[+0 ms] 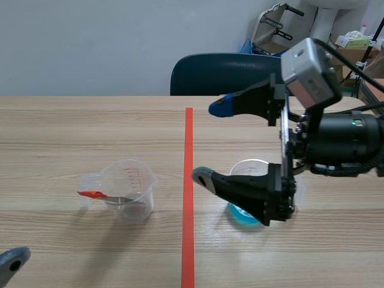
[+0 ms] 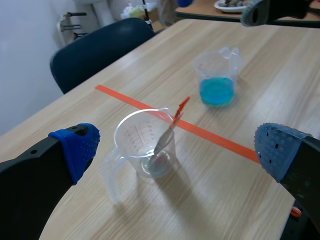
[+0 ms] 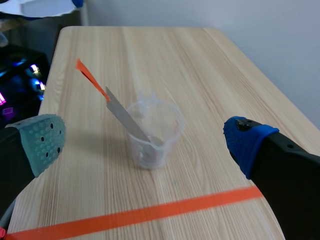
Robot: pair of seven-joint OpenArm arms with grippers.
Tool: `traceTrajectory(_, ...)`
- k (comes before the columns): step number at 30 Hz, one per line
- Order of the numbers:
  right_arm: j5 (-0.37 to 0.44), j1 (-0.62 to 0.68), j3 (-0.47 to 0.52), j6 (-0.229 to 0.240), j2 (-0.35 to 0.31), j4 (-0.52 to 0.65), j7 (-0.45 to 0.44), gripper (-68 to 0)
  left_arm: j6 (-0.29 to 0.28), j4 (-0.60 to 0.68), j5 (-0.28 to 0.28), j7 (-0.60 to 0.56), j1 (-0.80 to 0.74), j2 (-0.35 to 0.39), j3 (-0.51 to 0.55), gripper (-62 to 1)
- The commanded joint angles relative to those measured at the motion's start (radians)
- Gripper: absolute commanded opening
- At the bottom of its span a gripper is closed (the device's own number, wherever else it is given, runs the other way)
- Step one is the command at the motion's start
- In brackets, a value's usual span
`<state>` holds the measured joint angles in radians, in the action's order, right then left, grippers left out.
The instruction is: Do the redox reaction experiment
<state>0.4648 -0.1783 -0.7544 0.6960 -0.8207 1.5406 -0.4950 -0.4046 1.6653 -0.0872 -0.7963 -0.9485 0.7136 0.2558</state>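
Clear beaker (image 1: 129, 191) holds a red-handled spatula (image 1: 96, 195), second beaker (image 2: 216, 67) blue liquid (image 2: 216, 93); both arms' jaws gape empty.

Blue liquid (image 2: 216, 92), orange-handled spatula (image 2: 170, 131), clear beaker (image 2: 134, 137)

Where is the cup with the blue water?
The blue-water cup stands right of the orange tape line in the scene view, partly behind the right pincer.

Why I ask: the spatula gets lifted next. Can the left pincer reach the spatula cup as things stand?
Probably yes. The left pincer is open, with the spatula cup right ahead of it and nothing between. The right pincer hangs apart, over the blue cup.
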Motion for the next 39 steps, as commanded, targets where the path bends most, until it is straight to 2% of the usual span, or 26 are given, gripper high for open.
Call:
traceTrajectory(1,0.023,0.046,0.068,0.0,-0.013,0.022,0.001,0.4,-0.003,0.021,-0.012,-0.01,0.021,-0.028,-0.005,1.4)
traceTrajectory(8,0.023,0.33,0.412,0.0,-0.016,0.099,0.071,0.4,-0.01,0.021,-0.013,0.122,0.138,-0.089,-0.009,1.4)
traceTrajectory(12,0.023,0.471,0.573,0.0,-0.01,0.153,0.094,0.4,-0.009,0.021,-0.013,0.185,0.216,-0.104,-0.015,1.4)
traceTrajectory(15,0.023,0.561,0.681,0.0,0.02,0.194,0.124,0.4,-0.007,0.021,-0.013,0.225,0.267,-0.103,-0.039,1.4)
traceTrajectory(20,0.023,0.68,0.826,0.0,0.093,0.273,0.188,0.4,0.071,0.021,-0.013,0.278,0.338,-0.103,-0.125,1.4)
traceTrajectory(25,0.023,0.759,0.912,0.0,0.154,0.342,0.24,0.4,0.185,0.021,-0.014,0.332,0.406,-0.104,-0.242,1.4)
traceTrajectory(31,0.022,0.777,0.932,0.001,0.183,0.358,0.274,0.4,0.315,0.021,-0.014,0.353,0.459,-0.104,-0.358,1.4)
traceTrajectory(39,0.023,0.776,0.932,0.001,0.184,0.358,0.276,0.4,0.317,0.067,-0.028,0.397,0.47,-0.103,-0.369,1.4)
